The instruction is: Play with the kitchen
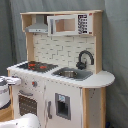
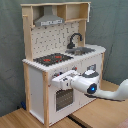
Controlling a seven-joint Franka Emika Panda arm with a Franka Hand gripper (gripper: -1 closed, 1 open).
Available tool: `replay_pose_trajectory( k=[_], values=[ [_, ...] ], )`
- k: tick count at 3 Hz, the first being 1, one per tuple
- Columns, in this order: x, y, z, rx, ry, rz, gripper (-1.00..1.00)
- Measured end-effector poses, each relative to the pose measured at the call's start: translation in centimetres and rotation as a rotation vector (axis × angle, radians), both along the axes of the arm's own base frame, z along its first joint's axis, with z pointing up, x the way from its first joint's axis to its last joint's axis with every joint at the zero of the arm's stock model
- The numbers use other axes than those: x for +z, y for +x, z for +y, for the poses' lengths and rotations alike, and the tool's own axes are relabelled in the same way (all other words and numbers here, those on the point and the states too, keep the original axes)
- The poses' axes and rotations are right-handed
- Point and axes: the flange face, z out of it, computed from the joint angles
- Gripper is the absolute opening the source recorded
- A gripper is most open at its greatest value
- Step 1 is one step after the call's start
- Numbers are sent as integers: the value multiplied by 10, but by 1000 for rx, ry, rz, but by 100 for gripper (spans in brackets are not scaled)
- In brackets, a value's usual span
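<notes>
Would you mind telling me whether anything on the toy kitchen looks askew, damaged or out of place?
Nothing stands out but the microwave door. The kitchen stands upright, hob, sink and tap in place, microwave door open. The end effector is at its oven front.

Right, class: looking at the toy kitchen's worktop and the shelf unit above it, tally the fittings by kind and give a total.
Hob: 1
Sink: 1
Tap: 1
Hood: 1
Microwave: 1
Total: 5

both exterior views face the kitchen (image 1: 60, 75) from opposite front corners.
</notes>
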Motion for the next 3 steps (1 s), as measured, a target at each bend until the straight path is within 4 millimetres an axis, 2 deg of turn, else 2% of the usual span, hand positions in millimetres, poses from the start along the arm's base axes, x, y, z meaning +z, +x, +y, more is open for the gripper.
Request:
replay_pose_trajectory(
  k=[1, 2, 3],
  values=[
    [0, 0, -1, -5, -1, 0, 100],
    [-7, 4, -6, -52, -9, 6, 100],
    [10, -21, 2, -72, 23, 3, 100]
  ],
)
